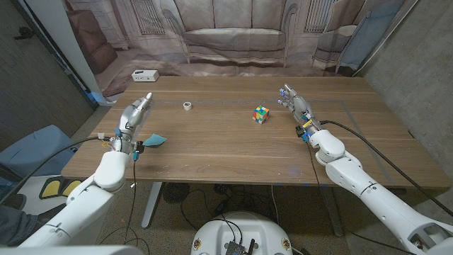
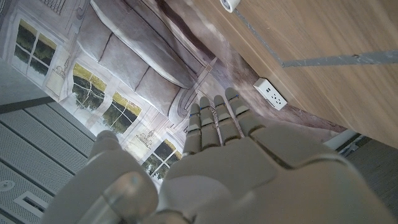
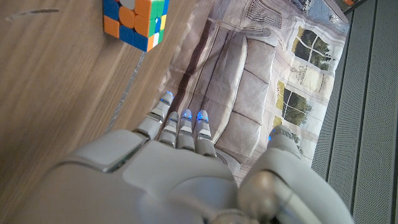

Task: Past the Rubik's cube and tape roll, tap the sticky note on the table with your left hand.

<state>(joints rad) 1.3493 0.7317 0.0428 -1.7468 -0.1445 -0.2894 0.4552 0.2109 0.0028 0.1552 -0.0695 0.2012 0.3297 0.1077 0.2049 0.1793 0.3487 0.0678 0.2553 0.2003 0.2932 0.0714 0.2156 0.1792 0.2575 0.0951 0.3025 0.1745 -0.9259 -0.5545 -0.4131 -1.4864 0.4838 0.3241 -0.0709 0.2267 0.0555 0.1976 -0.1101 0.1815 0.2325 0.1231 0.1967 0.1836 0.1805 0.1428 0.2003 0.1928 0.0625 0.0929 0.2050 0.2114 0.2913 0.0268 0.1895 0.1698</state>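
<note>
Your left hand (image 1: 133,115) stands over the table's (image 1: 226,159) left side, its fingers (image 1: 144,100) held straight and close together, grasping nothing; the left wrist view shows the same hand (image 2: 249,168) with fingers (image 2: 214,115) extended side by side. The blue sticky note (image 1: 155,140) lies on the table just beside that hand's wrist, toward the near edge, one corner lifted a little (whether it touches the wrist cable, you cannot tell). The small white tape roll (image 1: 187,106) sits farther out, between your left hand and the Rubik's cube (image 1: 262,114), which stands near the table's middle. In the left wrist view the tape roll (image 2: 231,4) shows at the frame's edge. Your right hand (image 1: 297,108) is over the right side near the cube, fingers (image 1: 286,93) released and straight, holding nothing; the right wrist view has the cube (image 3: 135,22) a little beyond its fingertips (image 3: 183,121). A white power strip (image 1: 144,75) lies at the far left corner.
</note>
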